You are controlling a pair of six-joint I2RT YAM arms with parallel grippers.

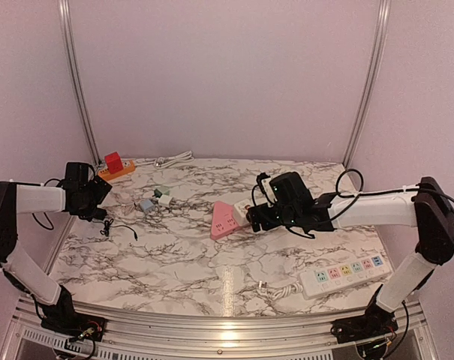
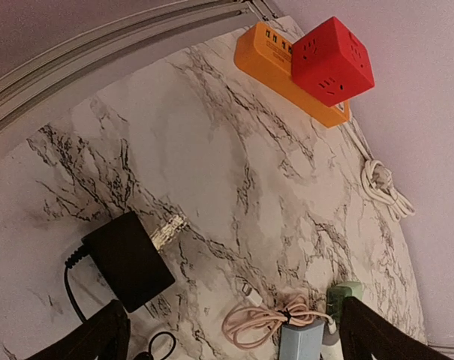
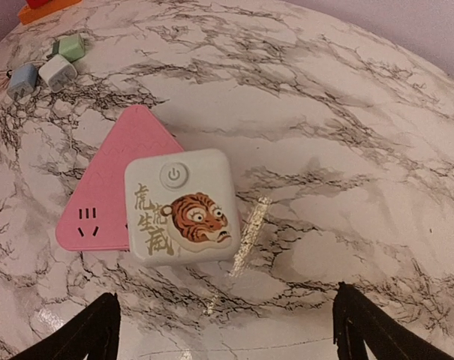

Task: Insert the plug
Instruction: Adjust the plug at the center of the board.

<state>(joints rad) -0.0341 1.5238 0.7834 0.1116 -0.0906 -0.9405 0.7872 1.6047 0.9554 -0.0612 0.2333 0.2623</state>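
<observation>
A pink triangular socket block (image 3: pixel 110 176) lies mid-table, also visible as the pink block (image 1: pixel 223 222). A white cube with a tiger picture and a power button (image 3: pixel 183 208) rests against its right corner. My right gripper (image 3: pixel 227 330) hovers open just to the right of the cube, holding nothing. At the far left my left gripper (image 2: pixel 238 341) is open and empty above the marble. A black plug block (image 2: pixel 127 260) with a black cord lies by its left finger (image 2: pixel 99 337).
Small blue (image 2: pixel 300 341) and green (image 2: pixel 345 296) chargers and a coiled pink cable (image 2: pixel 260 322) lie by the left gripper's right finger. An orange strip (image 2: pixel 275 56) carrying a red cube (image 2: pixel 333 60) sits at the back left. A white multi-socket strip (image 1: pixel 347 274) lies front right.
</observation>
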